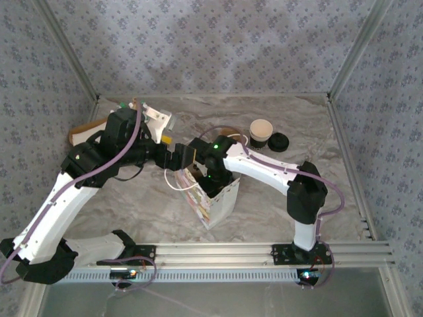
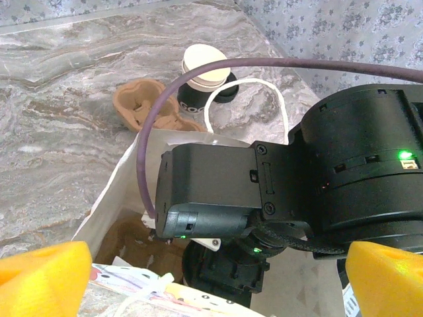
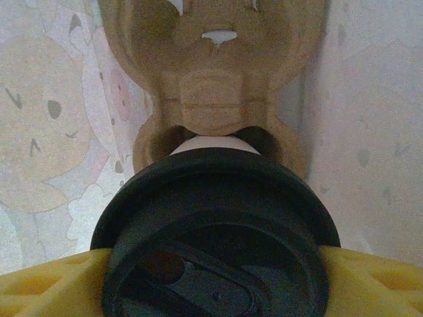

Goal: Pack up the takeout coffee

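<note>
The takeout coffee [image 3: 218, 218], a white cup under a round black lid, hangs inside the white paper bag [image 1: 223, 199]. My right gripper [image 3: 218, 281] is shut on it, with a yellow finger [image 3: 46, 284] against each side of the lid. Just beneath the cup, a brown pulp carrier [image 3: 211, 86] lies on the bag's floor. In the left wrist view the right wrist [image 2: 317, 172] reaches down into the bag [image 2: 109, 201]. My left gripper [image 2: 211, 290] is open at the bag's near rim, its yellow fingers [image 2: 39, 277] spread wide.
A second cup [image 1: 260, 132] without a lid stands on the marble table behind the bag, with a loose black lid [image 1: 279, 142] beside it. Another brown carrier [image 2: 142, 102] lies near them. A cardboard piece [image 1: 80, 134] and a white object [image 1: 157, 122] sit at the back left.
</note>
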Controlling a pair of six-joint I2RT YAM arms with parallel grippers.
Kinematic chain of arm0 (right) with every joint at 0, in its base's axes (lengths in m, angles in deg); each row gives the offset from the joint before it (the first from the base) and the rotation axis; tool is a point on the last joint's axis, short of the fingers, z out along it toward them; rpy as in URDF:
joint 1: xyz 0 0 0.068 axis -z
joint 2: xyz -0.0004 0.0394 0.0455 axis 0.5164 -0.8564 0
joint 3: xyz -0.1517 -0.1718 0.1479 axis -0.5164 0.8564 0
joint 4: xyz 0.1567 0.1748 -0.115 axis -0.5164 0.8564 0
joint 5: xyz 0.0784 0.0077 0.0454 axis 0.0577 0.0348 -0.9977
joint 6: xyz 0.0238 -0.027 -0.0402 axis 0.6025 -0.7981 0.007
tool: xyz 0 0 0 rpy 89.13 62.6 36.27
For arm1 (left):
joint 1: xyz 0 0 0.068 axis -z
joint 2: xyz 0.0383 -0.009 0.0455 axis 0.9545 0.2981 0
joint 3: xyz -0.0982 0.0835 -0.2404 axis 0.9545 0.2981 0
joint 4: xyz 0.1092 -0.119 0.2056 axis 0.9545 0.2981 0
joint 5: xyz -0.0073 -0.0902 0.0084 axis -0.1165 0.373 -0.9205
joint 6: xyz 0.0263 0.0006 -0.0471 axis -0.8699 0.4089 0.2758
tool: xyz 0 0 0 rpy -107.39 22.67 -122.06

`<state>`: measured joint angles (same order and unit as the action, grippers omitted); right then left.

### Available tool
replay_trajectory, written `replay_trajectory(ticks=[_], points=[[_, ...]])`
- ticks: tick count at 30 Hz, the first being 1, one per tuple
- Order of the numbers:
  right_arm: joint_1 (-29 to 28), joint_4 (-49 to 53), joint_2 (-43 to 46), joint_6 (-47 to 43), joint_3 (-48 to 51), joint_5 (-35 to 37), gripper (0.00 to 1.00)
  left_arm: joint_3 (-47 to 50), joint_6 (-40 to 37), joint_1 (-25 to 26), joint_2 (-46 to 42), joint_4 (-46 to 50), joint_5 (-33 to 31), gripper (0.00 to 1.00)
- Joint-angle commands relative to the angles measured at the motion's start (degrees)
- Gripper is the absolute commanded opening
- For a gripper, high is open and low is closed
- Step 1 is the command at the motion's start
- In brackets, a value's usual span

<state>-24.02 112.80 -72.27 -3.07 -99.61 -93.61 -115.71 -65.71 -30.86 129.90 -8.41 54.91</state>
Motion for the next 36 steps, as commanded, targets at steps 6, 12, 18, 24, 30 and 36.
replay_trajectory(ticks=[6, 12, 18, 24, 30, 36], points=[[-0.9, 1.4, -4.6, 0.5, 2.4, 2.7, 0.82, 0.6, -0.4, 0.5, -0.4, -1.3, 0.4, 0.99], [-1.1, 2.2, -4.1, 0.6, 1.5, 3.2, 0.84, 1.3, -0.4, 0.4, -1.4, -0.8, -2.0, 0.99], [-1.4, 3.2, -3.5, 0.7, 0.4, 3.6, 0.86, 2.1, -0.4, 0.3, -3.4, -0.2, -4.9, 0.99], [-1.6, 3.9, -2.7, 0.9, -0.5, 4.0, 0.88, 3.4, 0.2, 0.4, -4.7, -0.3, -5.5, 1.00], [-1.7, 4.5, -2.2, 1.1, -1.3, 4.5, 0.89, 4.2, 0.8, 0.4, -5.7, -0.4, -6.0, 0.99], [-1.9, 5.3, -1.5, 1.4, -2.1, 5.1, 0.92, 4.9, 1.3, 0.4, -6.6, -0.5, -6.3, 0.99]])
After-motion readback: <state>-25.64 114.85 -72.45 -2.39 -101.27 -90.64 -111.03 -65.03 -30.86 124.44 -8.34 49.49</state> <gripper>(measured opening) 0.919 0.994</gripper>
